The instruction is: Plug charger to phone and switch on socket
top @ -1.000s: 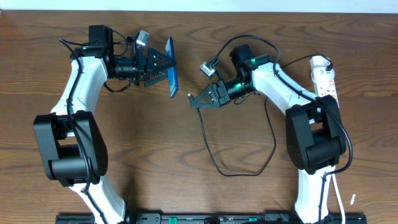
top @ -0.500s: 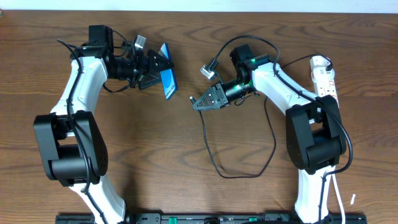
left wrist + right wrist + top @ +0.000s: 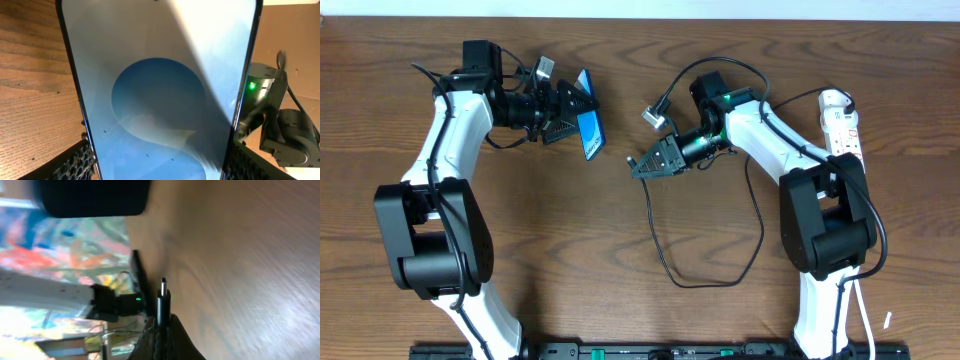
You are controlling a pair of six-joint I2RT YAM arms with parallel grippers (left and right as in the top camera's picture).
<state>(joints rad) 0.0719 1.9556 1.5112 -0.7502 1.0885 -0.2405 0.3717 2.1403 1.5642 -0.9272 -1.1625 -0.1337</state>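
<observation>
Blue-screened slim rectangular phone point(image 3: 589, 133): held clear of the brown wooden desk point(image 3: 620, 310) and tilted, screen partly upward; in the left wrist view it fills the picture.
Left gripper point(image 3: 582, 120): spread wide across the phone, one finger pressing each dark long edge.
Right gripper point(image 3: 634, 169): right of the phone, near it but apart, clamped tight on the end of the long thin black charger cable point(image 3: 660, 255).
Small metal plug tip point(image 3: 163, 287): sticks out past the gripper, aimed toward the phone.
Cable slack: loops over the desk below and to the right of the phone.
Narrow white power-strip socket point(image 3: 842, 125): far right of the phone; switch position too small to tell.
Step, as I judge it: taking the cable away from the phone to set it down; nothing is plugged in yet.
Port: not visible in any view.
Risk, misalignment: an off-angle tip would scrape the phone's edge or jam.
Risk, slip: the push could pivot the edge-held phone.
Risk, cable: tight slack could drag the tip aside.
</observation>
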